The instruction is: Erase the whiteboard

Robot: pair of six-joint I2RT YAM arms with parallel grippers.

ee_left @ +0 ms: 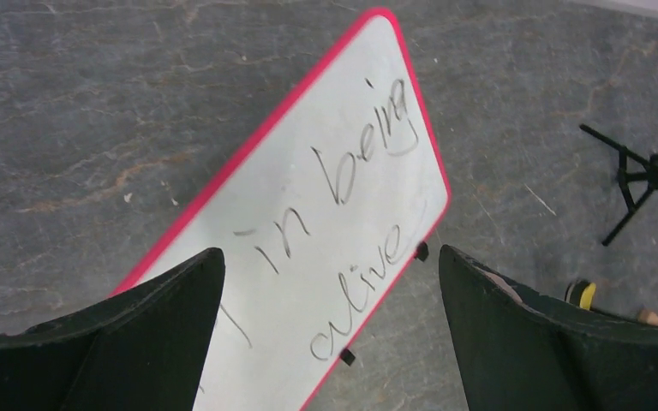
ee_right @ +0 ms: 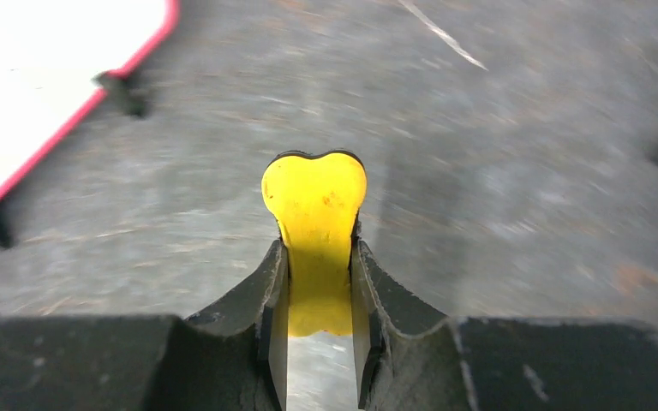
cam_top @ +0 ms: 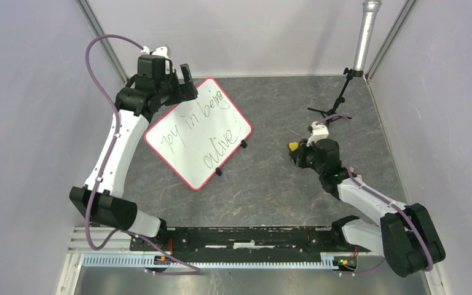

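The whiteboard lies flat on the grey table, left of middle, with a red rim, two black clips on its right edge and dark handwriting "joy in being alive". It also shows in the left wrist view, and its corner shows in the right wrist view. My left gripper hovers over the board's far left corner, open and empty. My right gripper is to the right of the board, shut on a yellow eraser, which also shows in the top view.
A small black tripod stand holds a silver pole at the back right; the tripod also shows in the left wrist view. Pale walls close in both sides. A black rail runs along the near edge.
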